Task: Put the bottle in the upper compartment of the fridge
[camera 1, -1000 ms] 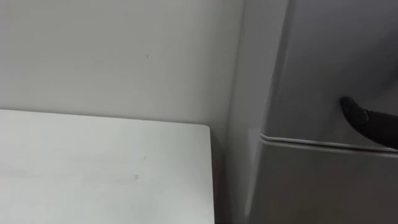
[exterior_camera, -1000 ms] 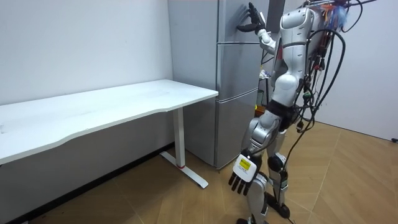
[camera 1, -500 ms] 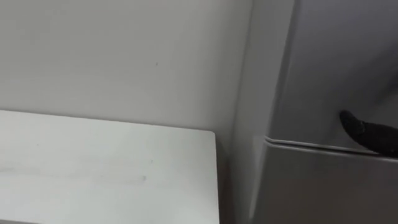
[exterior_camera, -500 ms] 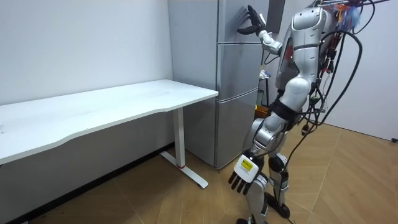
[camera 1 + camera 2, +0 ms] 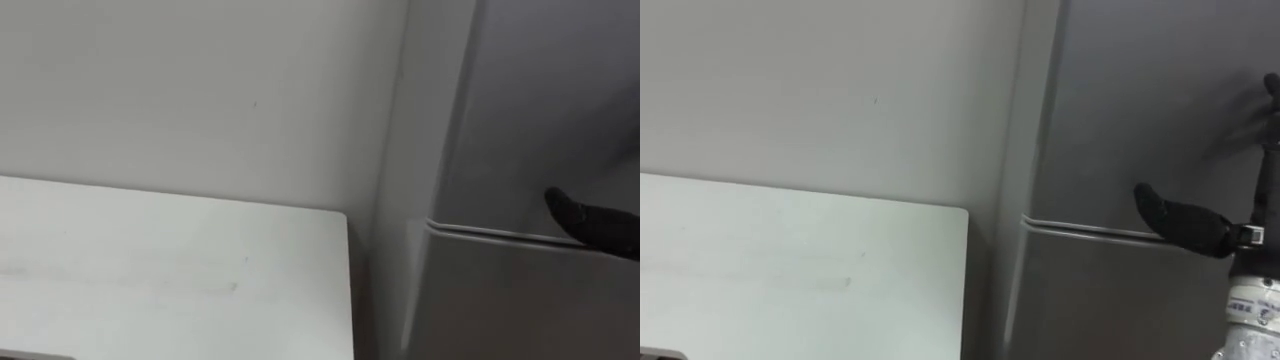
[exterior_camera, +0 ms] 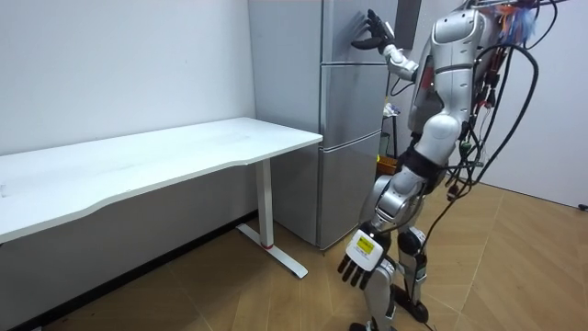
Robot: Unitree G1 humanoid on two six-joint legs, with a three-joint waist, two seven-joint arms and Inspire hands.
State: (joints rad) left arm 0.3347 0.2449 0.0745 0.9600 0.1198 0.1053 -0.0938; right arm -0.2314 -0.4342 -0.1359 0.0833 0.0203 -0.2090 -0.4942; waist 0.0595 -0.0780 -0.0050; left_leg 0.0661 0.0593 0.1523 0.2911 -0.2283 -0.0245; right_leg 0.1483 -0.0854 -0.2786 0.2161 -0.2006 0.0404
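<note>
All fridge (image 6: 354, 138) doors closed | right hand (image 5: 1185, 226) spread wide on upper door (image 5: 1140, 100) (just above seam (image 5: 1080, 230)) | left hand (image 6: 358, 257) hangs loose

The fridge (image 6: 340, 110) is a tall grey three-door unit. It stands upright in the upper middle of the room view, against the wall. Its upper door (image 6: 335, 28) is closed, flush above the middle door (image 6: 354, 184). A thin horizontal seam (image 5: 500, 235) divides them, showing at the right of the eye views.
</note>
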